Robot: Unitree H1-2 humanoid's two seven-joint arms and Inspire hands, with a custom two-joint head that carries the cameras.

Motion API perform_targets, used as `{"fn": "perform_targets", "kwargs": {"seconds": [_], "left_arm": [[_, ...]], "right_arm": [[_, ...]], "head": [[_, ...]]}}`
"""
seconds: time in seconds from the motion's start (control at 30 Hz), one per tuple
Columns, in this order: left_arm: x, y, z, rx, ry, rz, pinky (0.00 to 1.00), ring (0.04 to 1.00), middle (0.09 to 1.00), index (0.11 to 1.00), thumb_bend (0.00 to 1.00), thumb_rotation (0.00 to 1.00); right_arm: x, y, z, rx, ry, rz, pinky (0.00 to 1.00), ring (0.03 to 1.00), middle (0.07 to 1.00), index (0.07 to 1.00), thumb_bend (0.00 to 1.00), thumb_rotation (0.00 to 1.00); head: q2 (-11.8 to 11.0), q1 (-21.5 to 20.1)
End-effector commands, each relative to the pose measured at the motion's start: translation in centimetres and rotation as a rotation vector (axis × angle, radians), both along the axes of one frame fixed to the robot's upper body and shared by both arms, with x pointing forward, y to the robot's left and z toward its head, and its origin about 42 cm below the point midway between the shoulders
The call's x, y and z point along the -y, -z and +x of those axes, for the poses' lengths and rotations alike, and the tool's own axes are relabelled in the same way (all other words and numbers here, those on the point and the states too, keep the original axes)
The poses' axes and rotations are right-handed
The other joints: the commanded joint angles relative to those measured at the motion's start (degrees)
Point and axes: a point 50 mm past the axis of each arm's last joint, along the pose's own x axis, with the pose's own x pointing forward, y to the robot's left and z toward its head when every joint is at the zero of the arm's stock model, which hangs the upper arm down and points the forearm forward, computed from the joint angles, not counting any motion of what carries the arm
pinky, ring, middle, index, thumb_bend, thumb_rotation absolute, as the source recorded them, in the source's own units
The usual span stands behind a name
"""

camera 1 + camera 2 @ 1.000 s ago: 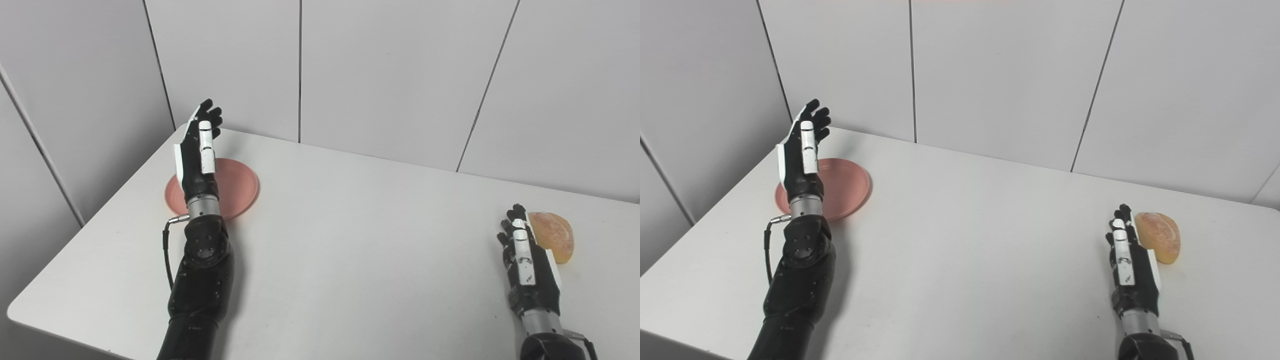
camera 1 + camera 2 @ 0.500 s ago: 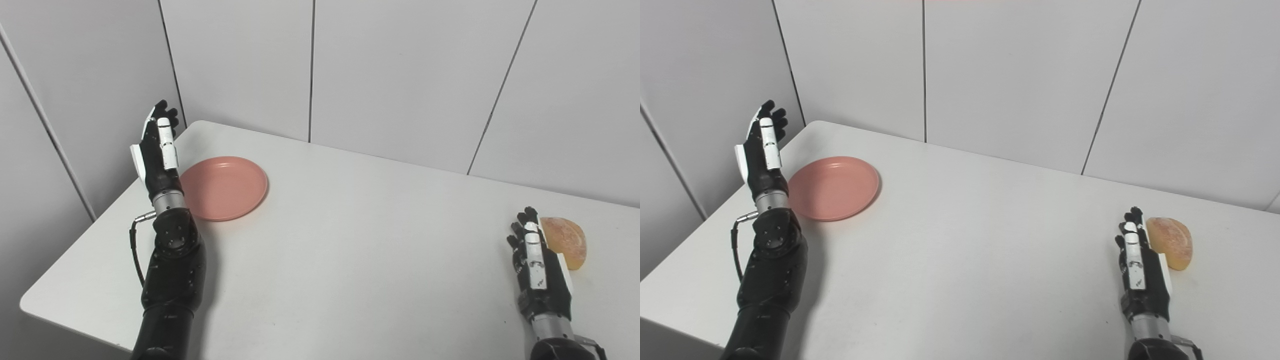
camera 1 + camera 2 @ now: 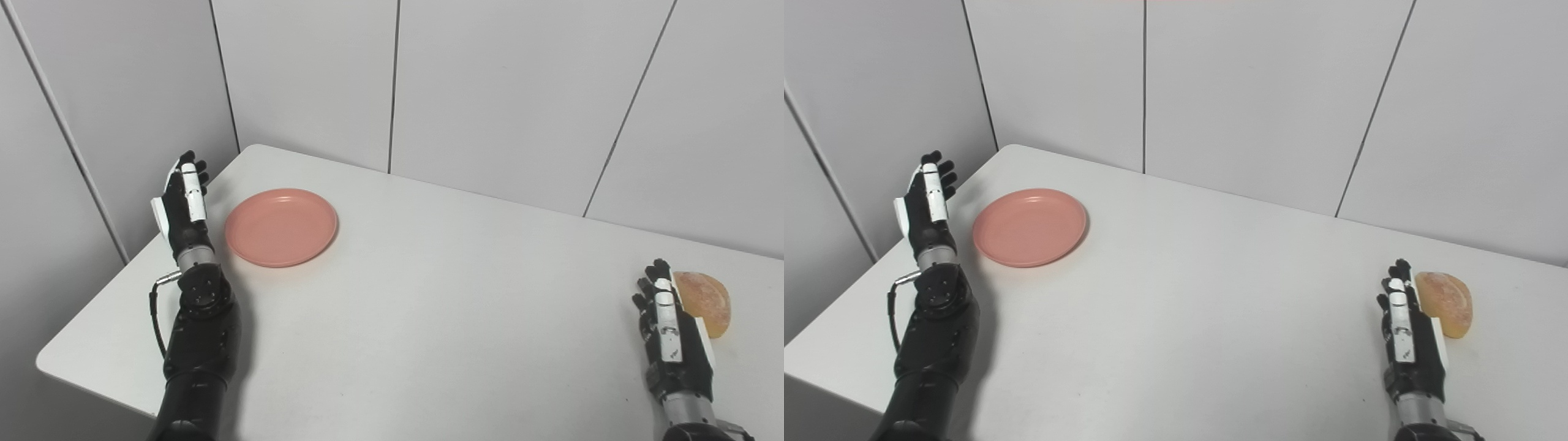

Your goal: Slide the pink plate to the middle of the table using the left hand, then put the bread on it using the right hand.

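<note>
On the white table point(image 3: 429, 294), the pink plate point(image 3: 280, 226) lies near the far left corner and the bread point(image 3: 704, 294) near the right edge.

Left hand point(image 3: 182, 208) is raised upright just left of the plate, apart from it, fingers straight and spread a little, holding nothing. Right hand point(image 3: 672, 337) stands edge-on just beside the bread on its left, fingers extended and empty; whether it touches the bread cannot be told. Plate and bread are well apart.
</note>
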Motion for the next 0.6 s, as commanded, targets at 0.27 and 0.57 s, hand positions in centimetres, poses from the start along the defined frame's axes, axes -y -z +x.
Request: {"fn": "perform_targets", "kwargs": {"seconds": [0.27, 0.57], "left_arm": [[0.1, -0.7, 1.8, 0.017, 0.073, -0.007, 0.82, 0.817, 0.809, 0.797, 0.55, 1.00], [1.0, 0.5, 2.3, -0.029, 0.168, -0.027, 0.81, 0.812, 0.804, 0.790, 0.57, 1.00]], "right_arm": [[0.6, -0.7, 0.0, 0.051, 0.005, -0.002, 1.00, 1.000, 1.000, 0.992, 0.61, 0.92], [0.4, -0.9, -0.1, 0.066, 0.009, 0.001, 1.00, 1.000, 1.000, 0.995, 0.59, 0.92]], "head": [[0.0, 0.4], [0.1, 0.2]]}}
